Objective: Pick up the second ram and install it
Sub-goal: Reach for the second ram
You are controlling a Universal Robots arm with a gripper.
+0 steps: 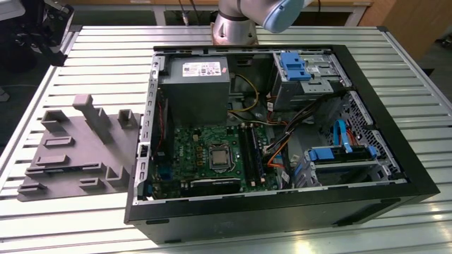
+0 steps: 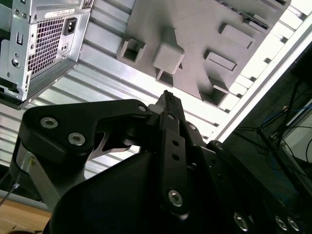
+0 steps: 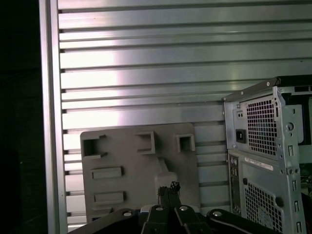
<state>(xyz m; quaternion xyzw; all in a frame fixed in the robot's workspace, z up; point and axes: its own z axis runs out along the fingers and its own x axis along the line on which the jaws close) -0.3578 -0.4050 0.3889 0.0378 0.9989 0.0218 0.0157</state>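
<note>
While the black gripper hung closed and empty, the exterior view showed the thin bluish second ram edge-up in the grey moulded plastic fixture.

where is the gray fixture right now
In the exterior view the gray fixture lies on the slatted metal table, at the exterior view's left of the open computer case, close beside it.

No legible text; white label on power supply unreadable.
</note>
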